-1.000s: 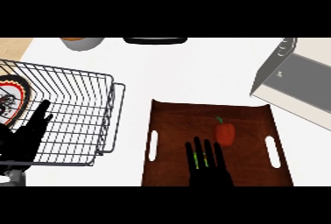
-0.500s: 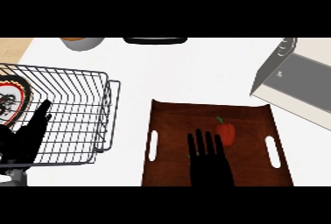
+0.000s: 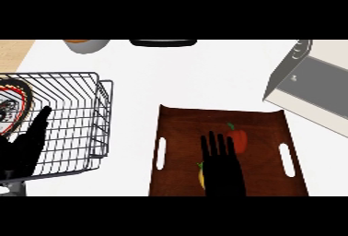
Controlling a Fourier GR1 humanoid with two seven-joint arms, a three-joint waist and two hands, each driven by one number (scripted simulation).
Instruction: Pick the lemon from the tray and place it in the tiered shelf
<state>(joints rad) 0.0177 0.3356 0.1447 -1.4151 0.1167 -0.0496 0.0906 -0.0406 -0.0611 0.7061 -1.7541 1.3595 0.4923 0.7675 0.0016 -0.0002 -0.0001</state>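
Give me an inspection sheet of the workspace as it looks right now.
Surface: white counter, light wood strip at the far left corner.
Job's things: brown tray with two handle slots; lemon on it, mostly hidden under the right robot hand; wire shelf at the left.
Clutter: red pepper on the tray beside the fingers; patterned plate in the shelf; grey bowl and a dark item at the far edge.
Robot hands: right robot hand open, flat over the tray; left robot hand open, resting at the shelf.
Cables: nothing seen.
Surroundings: grey and cream appliance at the right.
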